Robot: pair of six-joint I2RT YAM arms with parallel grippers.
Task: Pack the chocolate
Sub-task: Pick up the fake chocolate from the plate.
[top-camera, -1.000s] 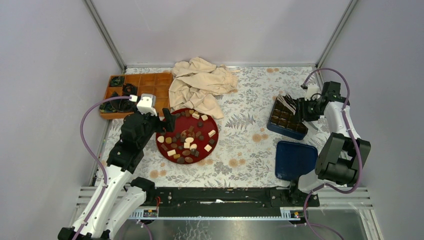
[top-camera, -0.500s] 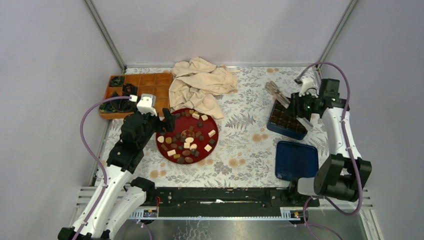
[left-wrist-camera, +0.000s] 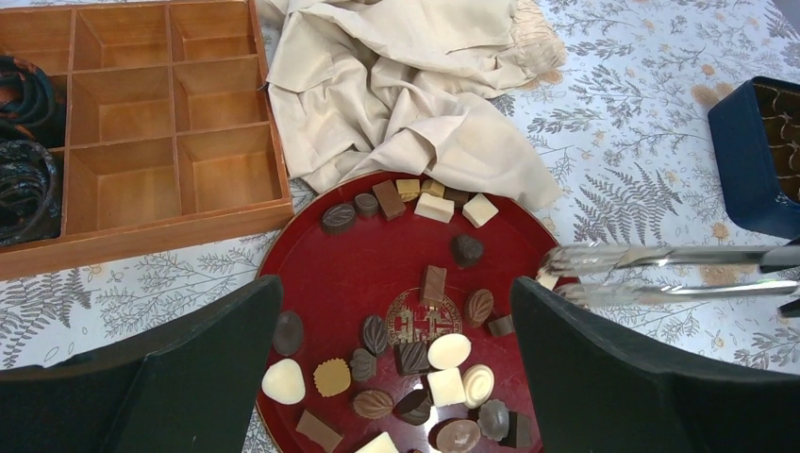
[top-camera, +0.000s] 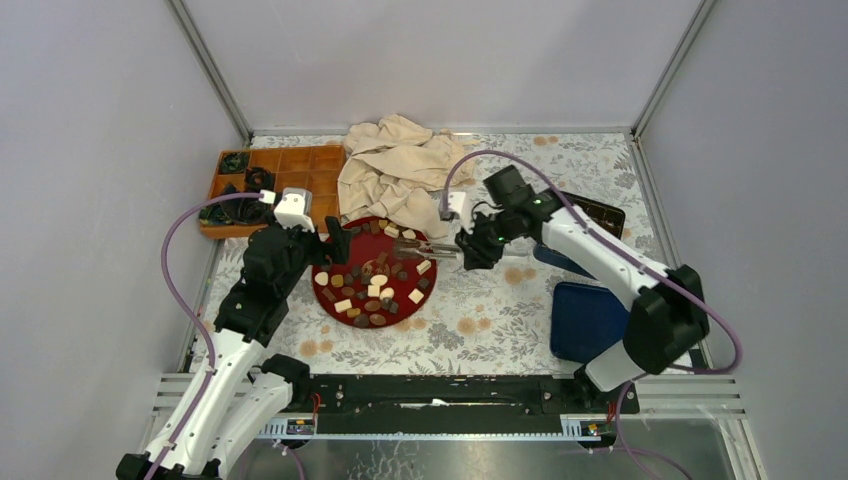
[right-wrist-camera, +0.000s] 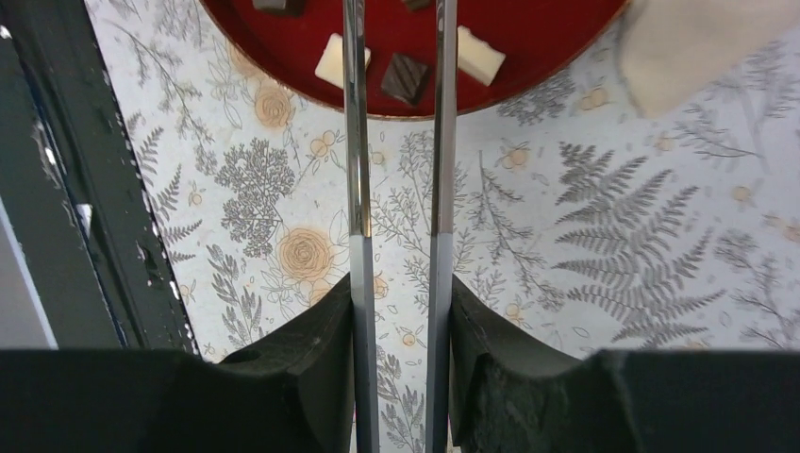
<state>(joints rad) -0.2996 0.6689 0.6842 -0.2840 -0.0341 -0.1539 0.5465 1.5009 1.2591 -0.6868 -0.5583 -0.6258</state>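
Now the right gripper (right-wrist-camera: 400, 302) clamps the tongs (right-wrist-camera: 356, 142), blades spread and pinching nothing, while the chocolate (left-wrist-camera: 432, 283) lies on the red plate (left-wrist-camera: 340, 274) straight ahead of the tips, 1 dark square (right-wrist-camera: 406, 77) showing between the blades.

In the right wrist view, the top edge cuts off the tips of the tongs (right-wrist-camera: 356, 189), all but one arc of the red plate (right-wrist-camera: 528, 47), and all but a corner of the cloth (right-wrist-camera: 698, 38). In the left wrist view, the fingers (left-wrist-camera: 623, 377) of the left gripper (left-wrist-camera: 394, 288) cover the plate's near sides. The right edge cuts the blue box (left-wrist-camera: 755, 160) and the tongs' handles, and the left edge cuts the wooden tray (left-wrist-camera: 141, 241). In the top view, the right arm (top-camera: 590, 245) hides most of the blue box, and the chocolate (top-camera: 372, 291) is too small for you to tell each piece's shape.
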